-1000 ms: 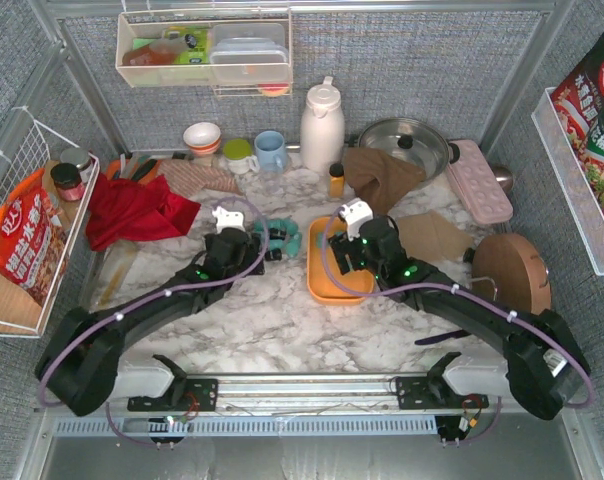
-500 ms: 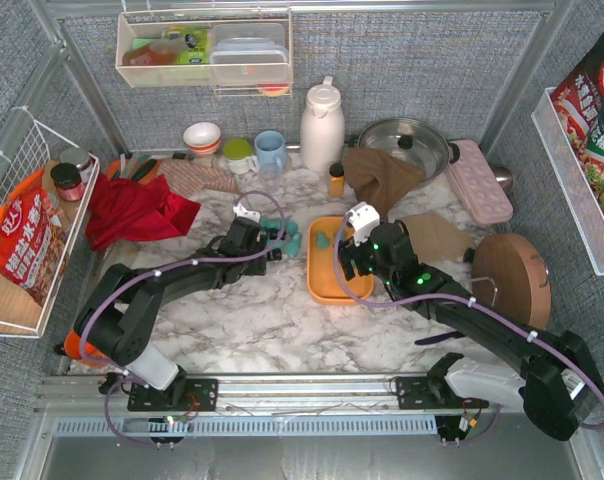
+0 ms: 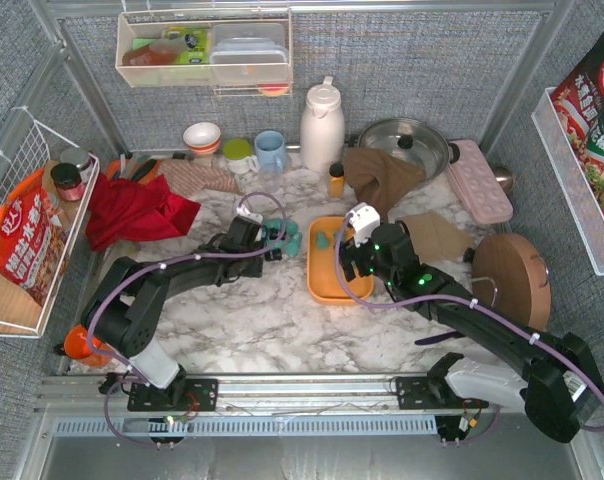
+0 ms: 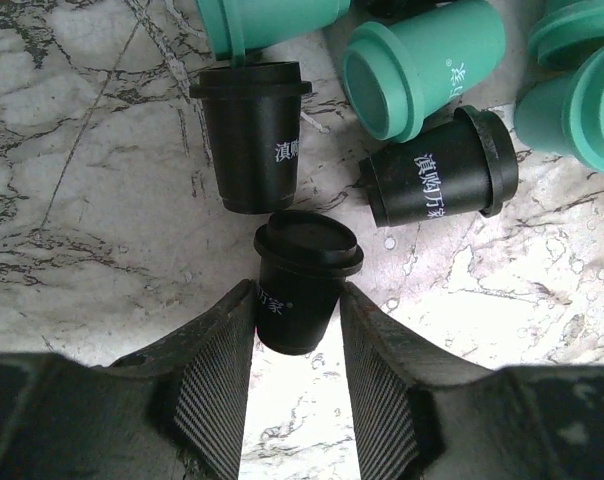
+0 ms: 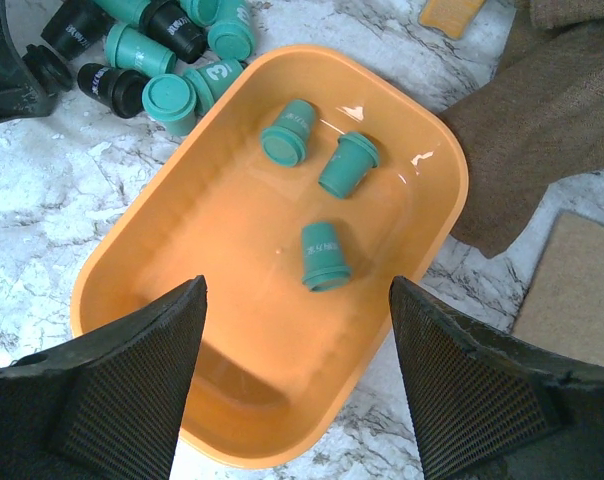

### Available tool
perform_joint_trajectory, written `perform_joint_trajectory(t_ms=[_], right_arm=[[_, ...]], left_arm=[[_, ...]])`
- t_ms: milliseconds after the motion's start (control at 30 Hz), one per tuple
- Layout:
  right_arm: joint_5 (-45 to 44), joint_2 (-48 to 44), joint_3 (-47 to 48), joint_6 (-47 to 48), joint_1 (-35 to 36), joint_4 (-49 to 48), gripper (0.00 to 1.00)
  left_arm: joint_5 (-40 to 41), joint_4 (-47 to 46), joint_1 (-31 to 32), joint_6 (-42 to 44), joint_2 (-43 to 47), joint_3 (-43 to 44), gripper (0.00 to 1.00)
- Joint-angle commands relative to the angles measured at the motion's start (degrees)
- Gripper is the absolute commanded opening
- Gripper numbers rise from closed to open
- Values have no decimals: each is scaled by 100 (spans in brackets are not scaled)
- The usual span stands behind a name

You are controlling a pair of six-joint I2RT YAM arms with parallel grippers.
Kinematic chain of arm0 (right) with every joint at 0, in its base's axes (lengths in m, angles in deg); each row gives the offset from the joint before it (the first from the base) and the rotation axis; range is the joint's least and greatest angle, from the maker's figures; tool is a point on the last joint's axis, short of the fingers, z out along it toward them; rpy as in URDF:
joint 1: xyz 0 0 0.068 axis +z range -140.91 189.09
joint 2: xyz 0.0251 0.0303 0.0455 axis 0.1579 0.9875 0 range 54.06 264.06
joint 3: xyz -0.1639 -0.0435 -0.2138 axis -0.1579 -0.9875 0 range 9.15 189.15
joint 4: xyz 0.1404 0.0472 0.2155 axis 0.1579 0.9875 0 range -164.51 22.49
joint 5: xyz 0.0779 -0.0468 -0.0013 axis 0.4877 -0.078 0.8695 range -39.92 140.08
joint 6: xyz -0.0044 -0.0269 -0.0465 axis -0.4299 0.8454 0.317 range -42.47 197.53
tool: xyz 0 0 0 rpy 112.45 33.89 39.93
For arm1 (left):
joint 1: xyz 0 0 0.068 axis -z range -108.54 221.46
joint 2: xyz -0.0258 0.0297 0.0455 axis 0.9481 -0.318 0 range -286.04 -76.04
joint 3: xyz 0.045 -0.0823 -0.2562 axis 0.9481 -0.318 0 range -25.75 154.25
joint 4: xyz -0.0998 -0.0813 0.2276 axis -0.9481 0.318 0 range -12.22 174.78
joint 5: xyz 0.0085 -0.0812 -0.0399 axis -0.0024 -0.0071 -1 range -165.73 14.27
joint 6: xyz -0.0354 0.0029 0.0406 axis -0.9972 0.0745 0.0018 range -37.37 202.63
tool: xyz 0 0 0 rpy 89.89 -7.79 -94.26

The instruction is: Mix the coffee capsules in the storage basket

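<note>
Marbled white tabletop [image 3: 272,320] fills my view. At left, the left gripper [image 4: 295,295] has its ribbed jaws pressed against the tapered body of one small black plastic coffee capsule [image 4: 300,275], beside loose teal and black capsules [image 4: 422,70]. I judge it light, rigid and slick, so gripping below the rim suits it. Rightward, the shallow orange plastic storage basket [image 5: 232,250] holds three teal capsules [image 5: 325,255] beneath the right gripper [image 5: 297,295], whose jaws stand wide apart.

Marble table [image 3: 272,320] bears orange basket [image 3: 324,282], loose capsules [image 3: 288,237].

Basket [image 5: 460,180]: one. Teal capsules [image 5: 322,255] inside: three. Black capsules [image 4: 250,135], left wrist view: four.
</note>
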Motion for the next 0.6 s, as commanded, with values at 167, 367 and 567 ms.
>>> perform_joint_trajectory(t_ms=[167, 367, 567], right_arm=[[58, -77, 30, 17, 0, 87, 77], [67, -195, 76, -20, 2, 172, 77], [76, -305, 138, -62, -4, 271, 77]], left_arm=[[-199, -120, -9, 236, 316, -140, 41], [-365, -476, -8, 414, 768, -468, 36], [-436, -873, -10, 539, 1377, -830, 34]])
